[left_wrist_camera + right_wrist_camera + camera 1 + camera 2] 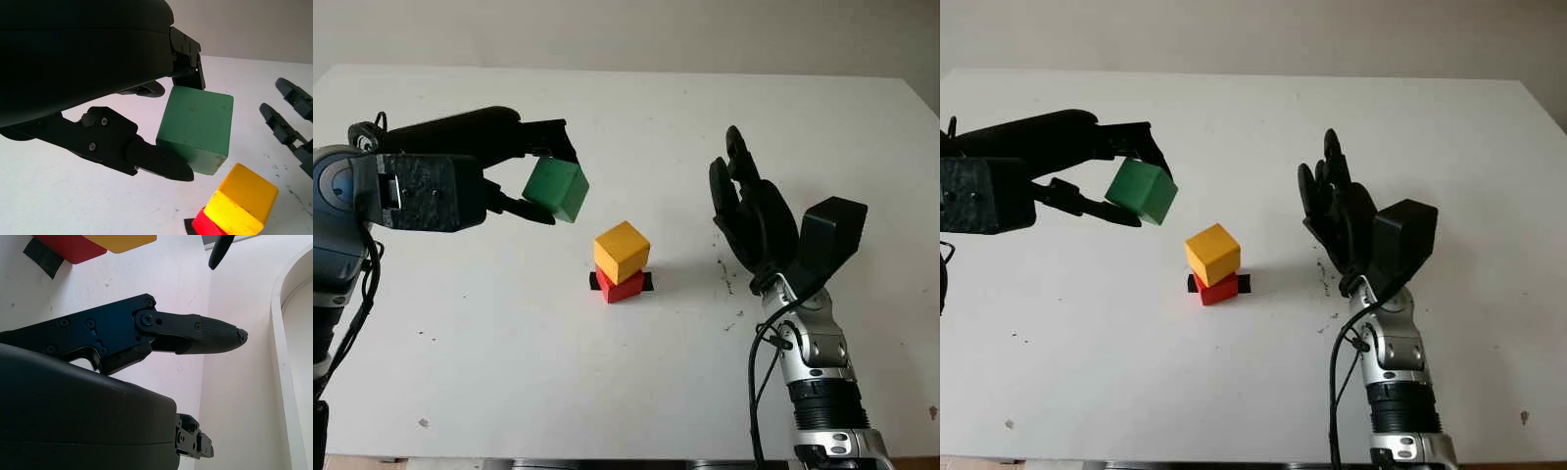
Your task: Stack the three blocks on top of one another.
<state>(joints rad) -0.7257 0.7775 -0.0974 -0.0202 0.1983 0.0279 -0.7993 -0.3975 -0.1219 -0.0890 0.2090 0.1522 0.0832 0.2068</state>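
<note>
The green block (556, 189) was off the table, pinched in the left hand (524, 176): black fingers (161, 161) pressed one face from below while others came over its far upper edge, and the block sat tilted, one corner pointing down. In the head views it hung at about ten o'clock from the small stack, apart from it and higher than its top.

That stack stood near the middle of the white table (636, 392). The yellow block (622, 251) sat on the red block (620, 285), turned a little so its corners overhung the red one's sides. The red block rested on a strip of black tape (647, 281), whose ends showed to either side of it.

The left hand came in from nine o'clock, its dark forearm (421, 191) crossing the left side of the table above the surface.

The right hand (749, 211) stood at roughly three o'clock from the stack, well apart from it. It was open and held nothing, raised above the table with its fingers pointing toward the far edge and its palm facing the stack. Its silver forearm (818, 377) rose from the near edge at five o'clock, a black cable (756, 392) looping beside it. Small dark specks (729, 284) marked the table between that hand and the blocks.
</note>
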